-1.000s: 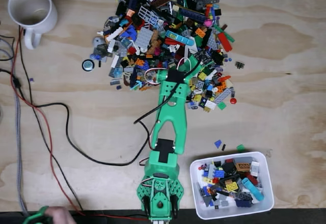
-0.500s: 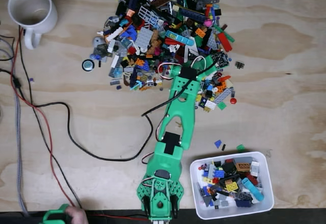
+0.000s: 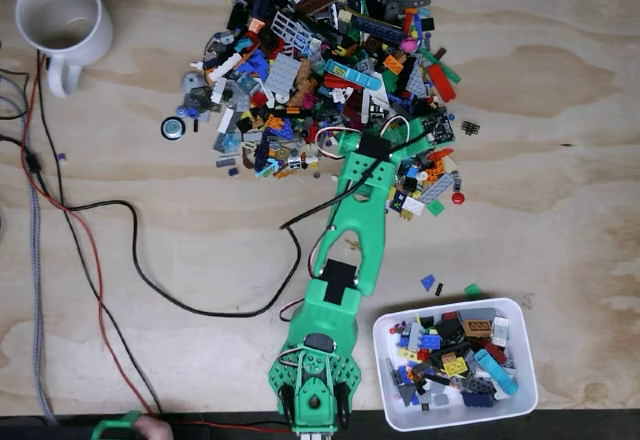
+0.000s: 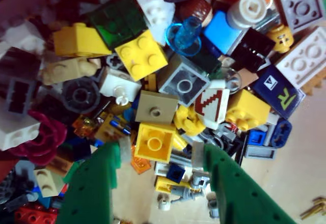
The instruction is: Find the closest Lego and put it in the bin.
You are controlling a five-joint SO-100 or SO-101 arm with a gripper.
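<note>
At the near edge of the Lego pile (image 3: 330, 70), end effector (image 4: 162, 155) open and empty, jaws straddling a yellow one-stud brick (image 4: 154, 141); bin (image 3: 385, 380) well apart, beside the arm base. Risk: crowded neighbours jam the closing jaws, brick slips

Lego heap at my end effector (image 4: 162, 155), bin near my base.
The small yellow one-stud Lego (image 4: 154, 142) lies between my spread fingers; the white bin (image 3: 395, 400), lower right of the fixed view, holds mixed bricks.
</note>
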